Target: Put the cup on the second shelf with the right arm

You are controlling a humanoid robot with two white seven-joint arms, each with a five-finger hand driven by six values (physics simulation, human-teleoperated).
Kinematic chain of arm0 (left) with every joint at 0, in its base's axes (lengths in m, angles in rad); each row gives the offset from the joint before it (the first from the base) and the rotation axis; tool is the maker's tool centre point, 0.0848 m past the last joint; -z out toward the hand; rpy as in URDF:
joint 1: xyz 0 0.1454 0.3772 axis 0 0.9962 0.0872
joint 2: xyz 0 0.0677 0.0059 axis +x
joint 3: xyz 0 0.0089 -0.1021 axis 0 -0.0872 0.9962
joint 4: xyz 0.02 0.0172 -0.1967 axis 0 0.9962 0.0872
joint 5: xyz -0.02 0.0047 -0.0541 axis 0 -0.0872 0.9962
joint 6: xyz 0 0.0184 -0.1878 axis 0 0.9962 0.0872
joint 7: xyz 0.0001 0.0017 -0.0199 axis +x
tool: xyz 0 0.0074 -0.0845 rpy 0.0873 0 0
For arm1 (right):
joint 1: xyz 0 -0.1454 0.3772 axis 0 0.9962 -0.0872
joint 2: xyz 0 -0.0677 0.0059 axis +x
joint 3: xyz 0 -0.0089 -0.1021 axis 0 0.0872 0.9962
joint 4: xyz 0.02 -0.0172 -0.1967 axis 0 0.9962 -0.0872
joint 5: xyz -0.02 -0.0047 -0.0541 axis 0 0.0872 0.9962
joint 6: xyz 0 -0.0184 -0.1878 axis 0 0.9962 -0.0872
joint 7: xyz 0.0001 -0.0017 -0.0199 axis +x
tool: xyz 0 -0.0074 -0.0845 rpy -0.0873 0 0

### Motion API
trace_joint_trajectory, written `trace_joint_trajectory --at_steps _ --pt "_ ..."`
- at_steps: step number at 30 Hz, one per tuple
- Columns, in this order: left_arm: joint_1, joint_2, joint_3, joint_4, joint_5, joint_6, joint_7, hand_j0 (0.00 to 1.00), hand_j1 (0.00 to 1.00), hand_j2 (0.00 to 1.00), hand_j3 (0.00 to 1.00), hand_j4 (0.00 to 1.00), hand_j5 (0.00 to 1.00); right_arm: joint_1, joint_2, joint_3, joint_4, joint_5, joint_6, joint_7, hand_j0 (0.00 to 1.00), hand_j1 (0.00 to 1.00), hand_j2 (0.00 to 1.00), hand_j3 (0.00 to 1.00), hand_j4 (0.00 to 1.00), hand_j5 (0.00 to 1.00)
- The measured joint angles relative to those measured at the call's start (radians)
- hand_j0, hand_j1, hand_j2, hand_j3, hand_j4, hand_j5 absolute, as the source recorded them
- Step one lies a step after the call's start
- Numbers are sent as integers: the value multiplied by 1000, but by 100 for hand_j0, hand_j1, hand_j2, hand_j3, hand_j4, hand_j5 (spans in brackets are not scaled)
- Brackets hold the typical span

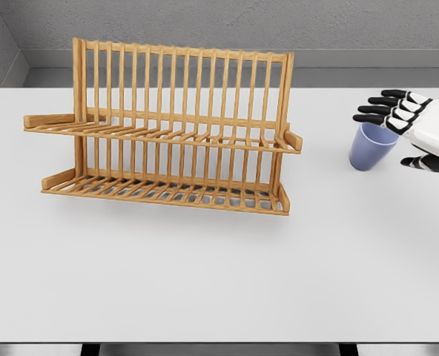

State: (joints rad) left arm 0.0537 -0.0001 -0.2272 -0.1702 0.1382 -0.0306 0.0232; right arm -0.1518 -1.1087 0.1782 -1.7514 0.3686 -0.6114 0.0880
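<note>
Head view: the cup (371, 146), blue, stands on the white table (219, 282) at about three o'clock from the wooden rack (164, 126), well apart from it. The right hand (408, 122) is at the cup's rim from the far right, black fingers (375, 109) extended side by side over its top edge, thumb low behind; a closed grip is not evident. Both rack shelves are bare. Judgement: early stage; grasp, lift and placement on the second shelf all remain. Left arm absent.
</note>
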Motion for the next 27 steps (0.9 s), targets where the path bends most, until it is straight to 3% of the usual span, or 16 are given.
trace_joint_trajectory --at_steps 5,8,14,17,21,27 --pt "0 0 0 0 0 0 0 100 100 100 100 100 100 18 -10 -3 0 -9 0 -8 100 100 100 100 100 100" --pt "0 0 0 0 0 0 0 100 100 100 100 100 100 5 -11 -1 48 -14 35 14 100 100 100 100 100 100" --pt "0 0 0 0 0 0 0 100 100 100 100 100 100 -238 13 4 135 -21 60 373 100 100 100 100 100 100" --pt "0 0 0 0 0 0 0 100 100 100 100 100 100 -480 73 118 221 -28 63 467 100 100 100 100 100 100" --pt "0 0 0 0 0 0 0 100 100 100 100 100 100 -534 138 265 350 -25 61 509 100 100 100 100 100 100" --pt "0 0 0 0 0 0 0 100 100 100 100 100 100 -614 202 395 462 -23 59 521 100 100 100 100 100 100"
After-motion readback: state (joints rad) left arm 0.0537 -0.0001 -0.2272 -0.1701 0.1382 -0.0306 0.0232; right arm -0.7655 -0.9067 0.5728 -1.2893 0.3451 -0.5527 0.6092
